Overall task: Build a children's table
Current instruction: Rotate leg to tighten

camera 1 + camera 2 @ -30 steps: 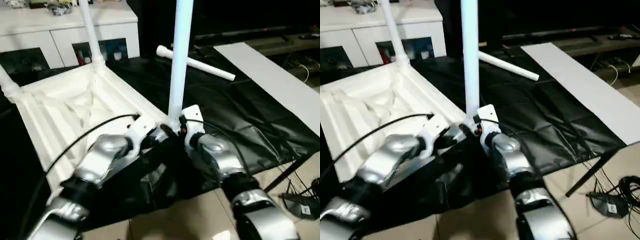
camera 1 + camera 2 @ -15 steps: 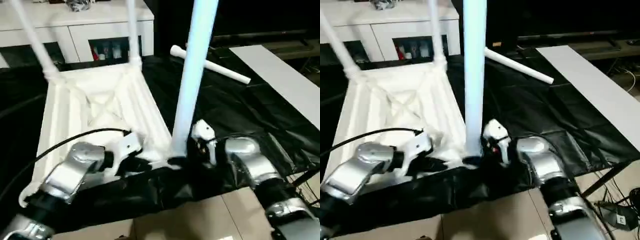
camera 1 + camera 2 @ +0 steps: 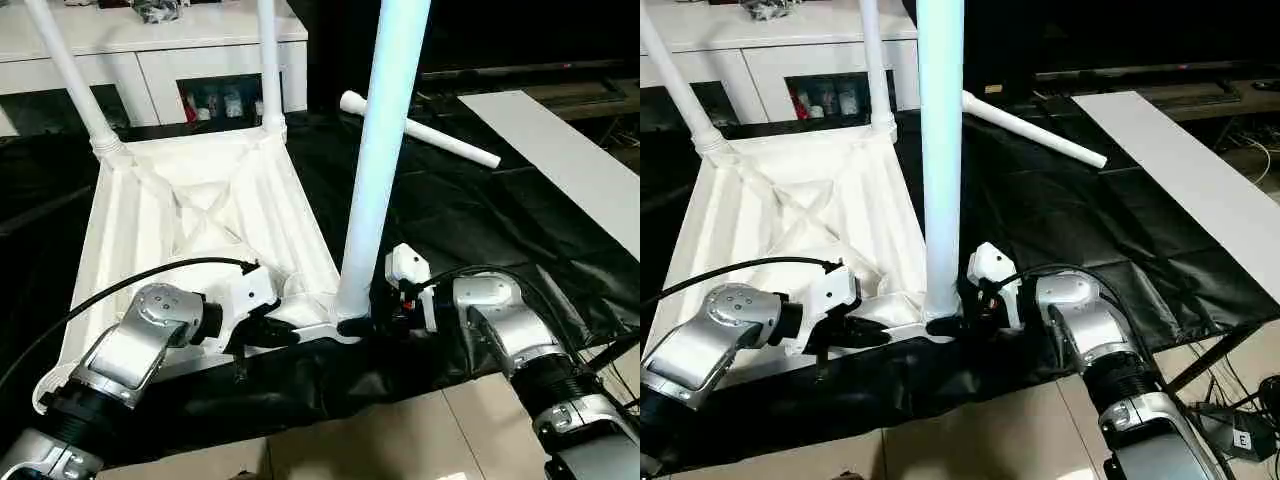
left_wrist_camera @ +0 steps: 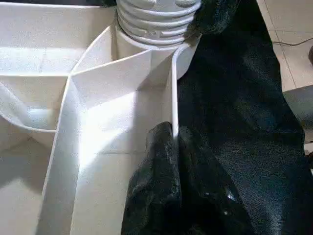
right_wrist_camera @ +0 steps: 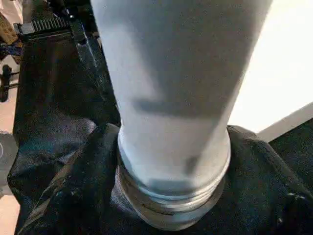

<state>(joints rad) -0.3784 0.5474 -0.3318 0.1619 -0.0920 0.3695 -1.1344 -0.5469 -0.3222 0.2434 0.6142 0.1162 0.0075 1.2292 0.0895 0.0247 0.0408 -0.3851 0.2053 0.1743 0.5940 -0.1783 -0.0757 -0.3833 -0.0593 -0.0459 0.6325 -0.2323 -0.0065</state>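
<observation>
The children's table top [image 3: 200,200] lies upside down on a black sheet, ribbed underside up. Two legs [image 3: 70,80] [image 3: 268,60] stand in its far corner sockets. A third leg [image 3: 385,150] stands upright in the near right socket. A fourth leg [image 3: 420,130] lies loose on the sheet behind. My left gripper [image 4: 168,134] is shut on the table top's thin near rim, just beside that socket. My right gripper [image 5: 173,196] holds the standing leg's ribbed base, with a finger pressed against each side.
A white cabinet [image 3: 150,50] with glass doors stands behind the table top. A long white board [image 3: 560,160] lies along the right side of the black sheet [image 3: 480,220]. Bare floor tiles and cables show at the near right.
The whole picture has shifted as the camera moved. My right gripper stays at the leg's base and its fingers have drawn in around it. The left gripper keeps its pinch on the rim.
</observation>
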